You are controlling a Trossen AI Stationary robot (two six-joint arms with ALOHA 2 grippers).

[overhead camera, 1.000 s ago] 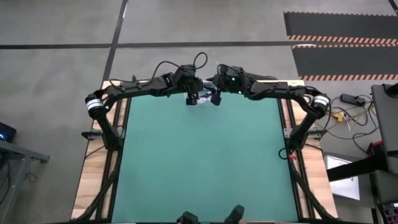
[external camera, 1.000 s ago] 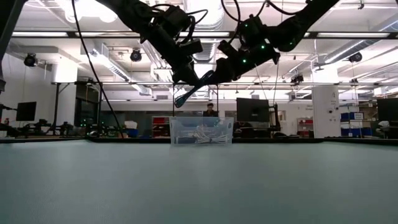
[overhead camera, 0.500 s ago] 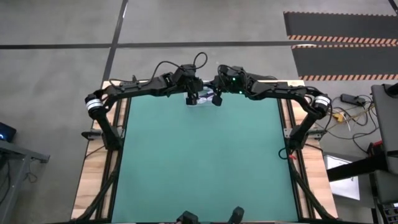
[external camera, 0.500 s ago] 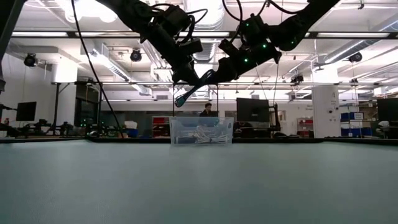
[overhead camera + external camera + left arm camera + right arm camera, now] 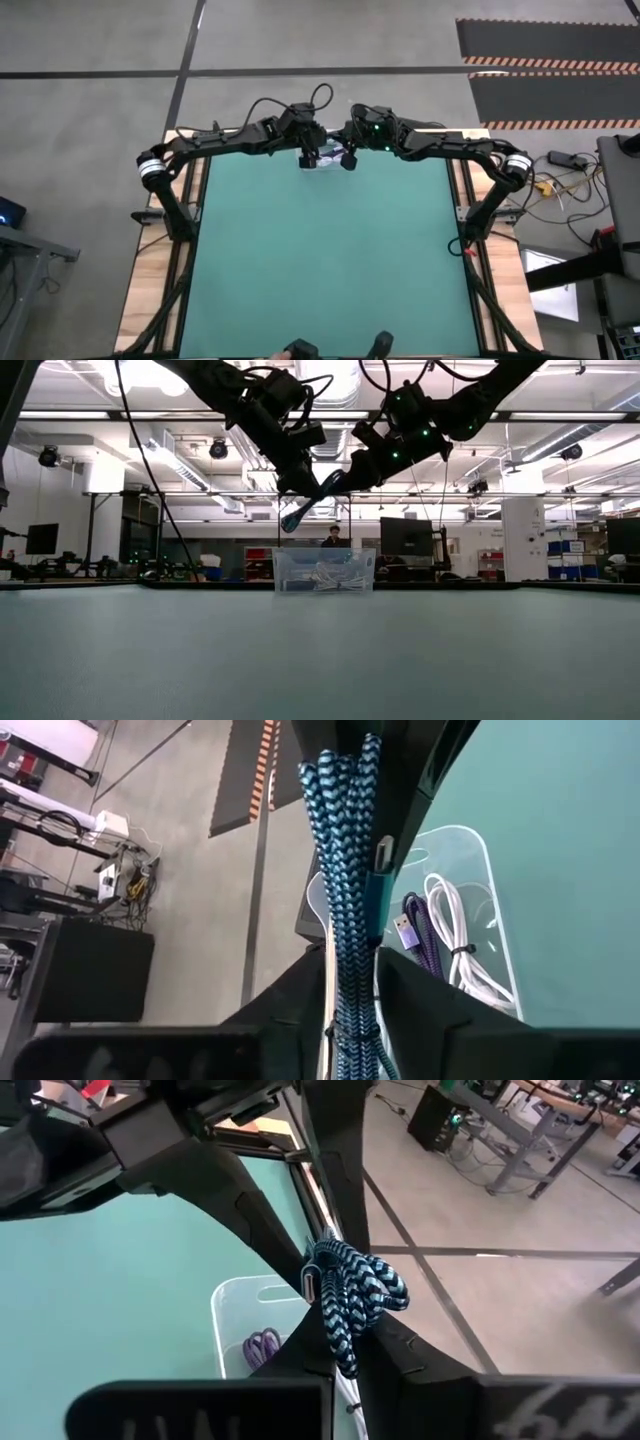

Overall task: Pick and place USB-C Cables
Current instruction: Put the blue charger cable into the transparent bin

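A teal braided USB-C cable bundle (image 5: 305, 505) hangs slanted in the air above a clear plastic bin (image 5: 325, 572) at the table's far edge. My right gripper (image 5: 345, 1365) is shut on it. My left gripper (image 5: 352, 1010) is slightly open, its fingers standing close on either side of the same bundle (image 5: 345, 870) just beside the right one. In the high view both grippers, left (image 5: 310, 158) and right (image 5: 348, 158), meet over the bin. A white cable (image 5: 470, 960) and a purple one (image 5: 415, 925) lie inside the bin. My right gripper pinches the teal bundle between its two fingers a little below its looped end (image 5: 340, 1342). The loops and a plug (image 5: 312, 1285) stick out past the fingertips. The fingers slant down from the table's right side. The bundle is lifted clear, hanging slanted above the bin.
The bin's rim (image 5: 480, 850) sits right below both grippers at the far edge. The green table mat (image 5: 330, 260) stretches toward the near edge. A person (image 5: 333, 538) stands in the room behind the bin.
In the high view my right gripper's fingers have drawn together on the teal bundle's upper end. Both arms and the bundle stay in place above the bin.
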